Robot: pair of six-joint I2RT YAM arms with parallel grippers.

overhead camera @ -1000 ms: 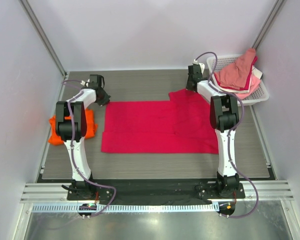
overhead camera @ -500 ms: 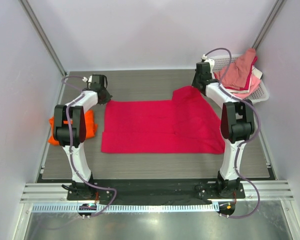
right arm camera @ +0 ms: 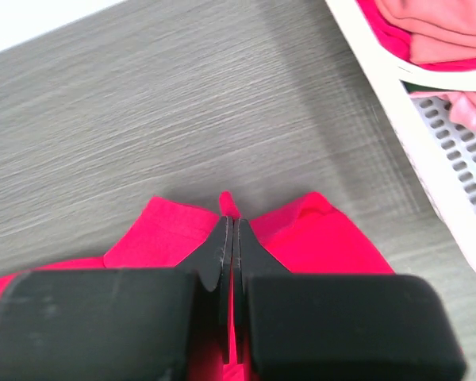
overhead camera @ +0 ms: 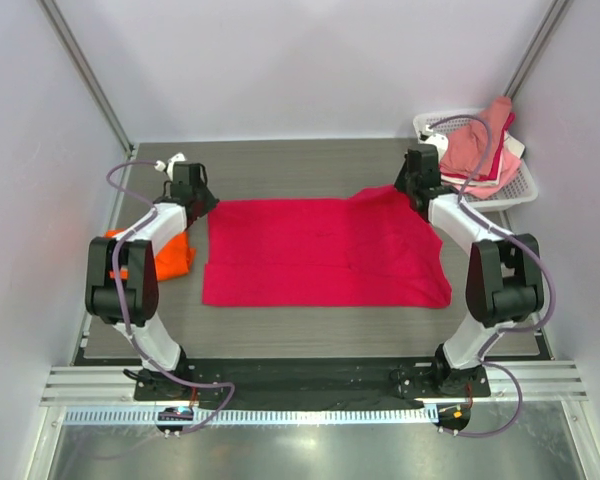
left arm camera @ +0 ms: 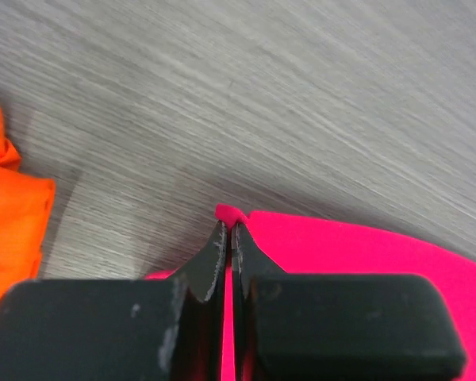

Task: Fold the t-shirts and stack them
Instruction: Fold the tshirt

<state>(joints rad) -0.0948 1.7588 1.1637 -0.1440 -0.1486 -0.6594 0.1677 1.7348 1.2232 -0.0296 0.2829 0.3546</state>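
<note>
- Progress, as far as it can be judged: early to midway. The red t-shirt (overhead camera: 320, 255) lies spread across the middle of the tabletop (overhead camera: 300, 165) as a broad, nearly flat rectangle, and no compact fold shows in it yet.
- Orange t-shirt (overhead camera: 175, 255) sits as a small bundle at the left edge of the tabletop, partly hidden under the left arm. It looks already gathered or folded, though how neatly cannot be told.
- Stacking is not done: the two shirts lie side by side with a strip of bare tabletop between them, neither on top of the other.
- What remains, by this reading: fold the red shirt down to a small packet, then bring it together with the orange one.
- More garments (overhead camera: 475, 145), pink and salmon, are heaped in the white basket (right arm camera: 452, 151) at the far right corner. Whether they belong to the job cannot be told.
- Left gripper (left arm camera: 228, 230): the jaws are pressed together with only a hairline slit between them, pinching a small nub of red cloth at the shirt's far left corner. The nub pokes out just beyond the tips.
- Right gripper (right arm camera: 228, 226): the jaws are likewise closed tight on a pinch of red fabric at the far right corner, close beside the basket. The cloth puckers into two small ridges on either side of the tips.
- Both arms thus hold the shirt's far edge, one corner each, low over the tabletop.
</note>
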